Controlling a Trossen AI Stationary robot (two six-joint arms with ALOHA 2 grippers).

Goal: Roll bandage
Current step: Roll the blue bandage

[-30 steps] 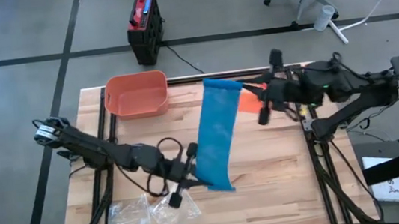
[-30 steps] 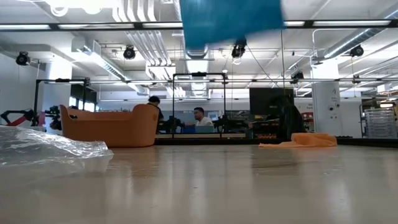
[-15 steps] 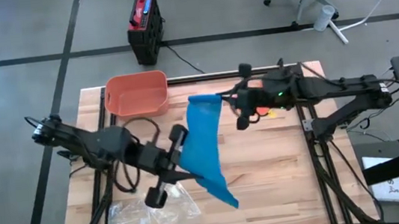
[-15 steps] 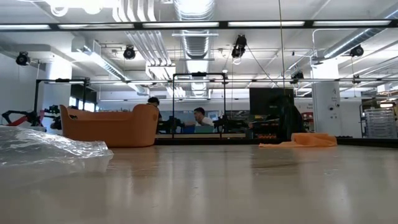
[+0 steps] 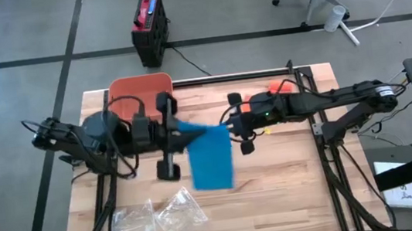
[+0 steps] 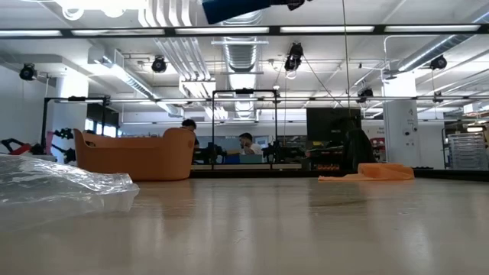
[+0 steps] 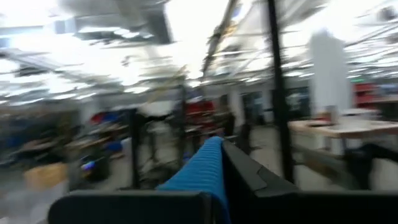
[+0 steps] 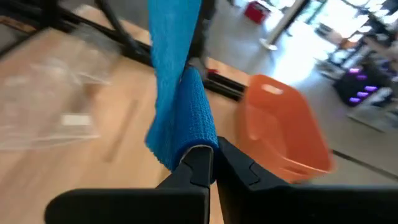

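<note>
The blue bandage (image 5: 211,158) hangs in the air between my two grippers, clear of the wooden table (image 5: 292,191). Only its lower edge (image 6: 237,8) shows at the top of the low view. My left gripper (image 5: 185,136) is shut on its left end and points toward the table's right, tipped upward. My right gripper (image 5: 229,126) is shut on its right end and points left, tipped downward. The two grippers are close together above the table's middle. My left gripper pinches a gathered end of the bandage (image 7: 208,165) between its two fingers, coming from the table's left and slanting upward. The bandage is lifted clear. My right gripper pinches a bunched fold of the bandage (image 8: 194,134) between its two fingers, coming from the table's right and slanting down. The rest of the strip (image 8: 171,56) runs off toward the other arm, clear of the table.
An orange basket (image 5: 139,92) stands at the table's far left. Clear plastic bags (image 5: 159,218) lie near the front left edge. An orange cloth (image 5: 281,87) lies at the far right. People sit in the room beyond the table (image 6: 244,145).
My left gripper has risen and tipped upward, moving from the near side toward the table's middle. My right gripper has sunk and gone toward the left. The bandage, earlier stretched long from far to near, now hangs shorter and bunched between the two grippers.
</note>
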